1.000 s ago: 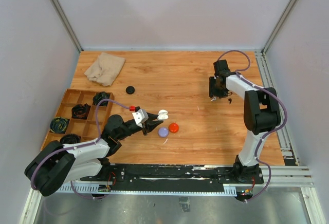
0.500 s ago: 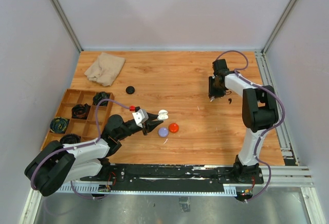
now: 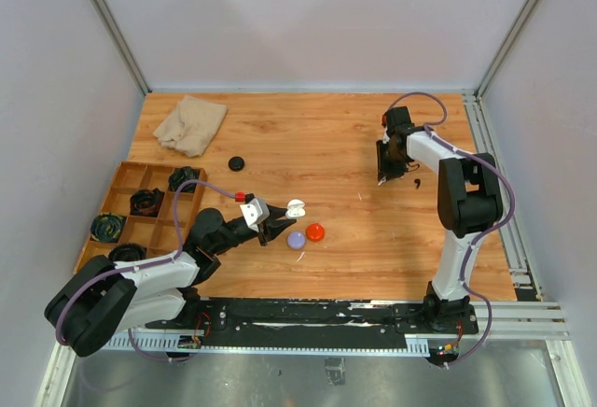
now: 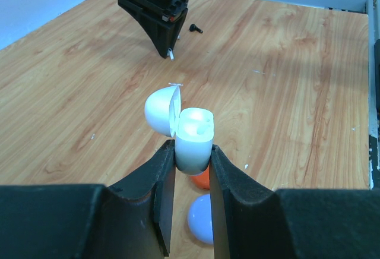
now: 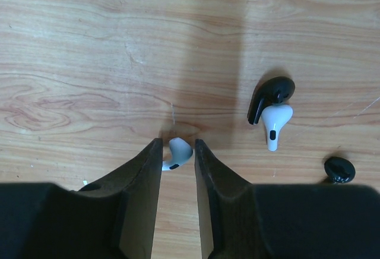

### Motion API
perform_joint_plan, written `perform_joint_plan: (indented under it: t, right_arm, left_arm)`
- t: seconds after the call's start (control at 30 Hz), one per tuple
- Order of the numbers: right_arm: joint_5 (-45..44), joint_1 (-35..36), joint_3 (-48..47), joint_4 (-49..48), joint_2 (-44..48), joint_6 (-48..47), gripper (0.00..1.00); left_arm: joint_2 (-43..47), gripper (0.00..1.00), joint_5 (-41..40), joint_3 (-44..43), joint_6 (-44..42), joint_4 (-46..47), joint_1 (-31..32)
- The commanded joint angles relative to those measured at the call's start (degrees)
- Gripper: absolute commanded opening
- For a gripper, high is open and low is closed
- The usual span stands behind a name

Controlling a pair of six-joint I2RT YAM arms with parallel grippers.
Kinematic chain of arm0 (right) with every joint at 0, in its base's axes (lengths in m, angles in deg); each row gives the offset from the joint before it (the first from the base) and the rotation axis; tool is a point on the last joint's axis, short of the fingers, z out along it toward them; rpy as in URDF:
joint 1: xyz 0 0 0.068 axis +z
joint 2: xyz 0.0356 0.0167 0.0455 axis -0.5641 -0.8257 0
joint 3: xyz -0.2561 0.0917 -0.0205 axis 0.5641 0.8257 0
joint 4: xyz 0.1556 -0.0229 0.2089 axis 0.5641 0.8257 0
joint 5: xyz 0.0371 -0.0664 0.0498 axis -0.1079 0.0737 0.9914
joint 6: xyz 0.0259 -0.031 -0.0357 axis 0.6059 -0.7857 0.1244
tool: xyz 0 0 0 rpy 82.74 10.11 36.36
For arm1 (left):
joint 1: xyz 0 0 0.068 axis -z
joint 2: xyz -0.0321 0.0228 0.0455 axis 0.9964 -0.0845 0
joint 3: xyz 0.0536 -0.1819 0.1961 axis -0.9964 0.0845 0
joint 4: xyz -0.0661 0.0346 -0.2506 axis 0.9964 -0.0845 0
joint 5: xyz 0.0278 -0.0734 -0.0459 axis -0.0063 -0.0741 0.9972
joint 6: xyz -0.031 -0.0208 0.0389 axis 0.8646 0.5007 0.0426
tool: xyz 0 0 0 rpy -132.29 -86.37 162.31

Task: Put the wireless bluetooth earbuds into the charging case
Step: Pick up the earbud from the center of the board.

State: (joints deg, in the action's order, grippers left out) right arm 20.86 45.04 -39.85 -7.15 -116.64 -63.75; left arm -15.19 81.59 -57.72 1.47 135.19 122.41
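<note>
The white earbud [image 5: 176, 154] sits between the fingers of the right gripper [image 5: 178, 145], which are still closing around it at the table surface; whether it has left the wood cannot be told. Just to its right a black earbud [image 5: 270, 95] and a second white earbud [image 5: 275, 122] lie on the table [image 3: 336, 136], touching each other, the black one at a slant above the white. A small black blob [image 5: 339, 169] lies a little further off to the right. Well apart from these, toward the near middle of the table, the white charging case [image 4: 193, 143] is pinched at its lower body by the left gripper [image 4: 191, 153], one finger tight on each side. The case stands upright with its domed lid [image 4: 159, 113] swung open to the left, and its open top shows pale moulded hollows. Right below the case on the wood lie an orange-red round puck [image 4: 200, 180] and a lilac round puck [image 4: 202, 220], close together. A black round puck [image 3: 237, 162] lies further back, near a crumpled beige cloth [image 3: 190, 122] in the far left corner. Along the left edge a wooden divided tray [image 3: 119, 175] holds dark coiled bundles [image 3: 145, 202] in four of its compartments, one to each.
</note>
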Motion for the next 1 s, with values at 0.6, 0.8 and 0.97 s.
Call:
perform_joint_plan:
  t: [0.6,0.8,0.97]
  right_arm:
    - [-1.14,6.12,0.70,2.68,5.64,-6.89,0.12]
    - [-1.68,11.50,4.13,-0.56,12.67,-7.79,0.12]
    - [-4.01,17.49,6.98,-3.86,19.01,-8.50,0.12]
  left_arm:
    - [-0.01,0.00,-0.37,0.29,1.44,4.35,0.01]
    - [-0.51,0.00,-2.06,1.40,2.35,7.25,0.01]
    - [-0.62,0.00,-5.09,2.89,2.33,9.72,-0.06]
